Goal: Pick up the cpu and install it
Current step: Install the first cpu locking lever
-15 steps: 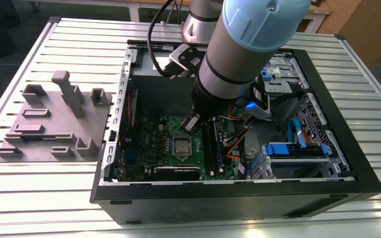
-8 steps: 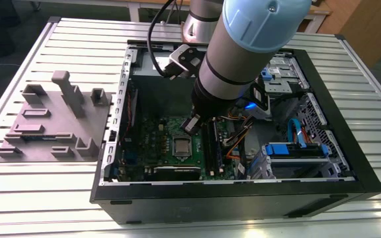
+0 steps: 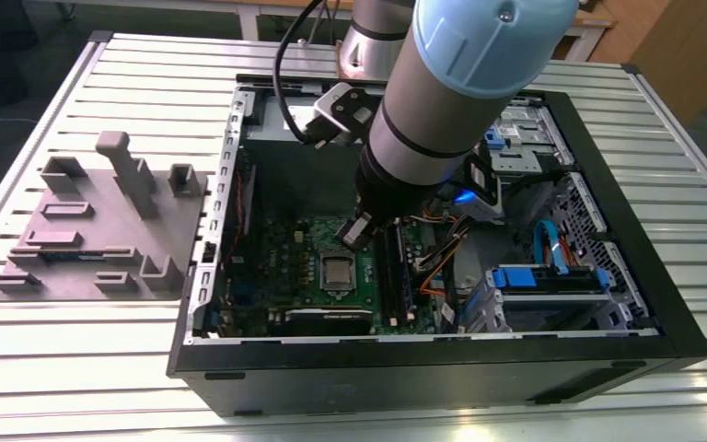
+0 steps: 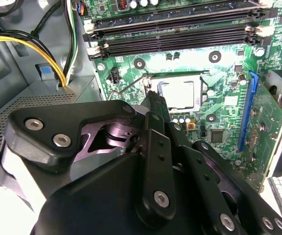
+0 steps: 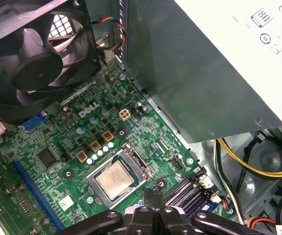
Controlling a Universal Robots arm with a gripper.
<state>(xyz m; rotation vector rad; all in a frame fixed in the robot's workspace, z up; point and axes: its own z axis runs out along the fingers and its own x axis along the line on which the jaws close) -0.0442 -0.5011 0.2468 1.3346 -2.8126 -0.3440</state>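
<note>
The cpu [image 5: 115,177], a silvery square chip, lies flat inside the metal-framed socket of the green motherboard [image 5: 57,142]. The second wrist view also has the cpu [image 4: 178,93], and the exterior view shows the cpu [image 3: 335,270] low in the open computer case. My gripper [image 5: 154,192] hangs just above the board beside the socket's edge, its black fingers pressed together with nothing between them. In the second wrist view the gripper [image 4: 153,99] points at the socket's corner. In the exterior view the gripper [image 3: 356,230] sits slightly above and to the right of the chip.
A large grey metal box with a white label [image 5: 219,73] and a black fan [image 5: 33,63] flank the board. Memory slots [image 4: 180,34] and yellow cables [image 4: 43,54] lie near the socket. A grey fixture block [image 3: 96,230] sits on the table at the exterior view's left.
</note>
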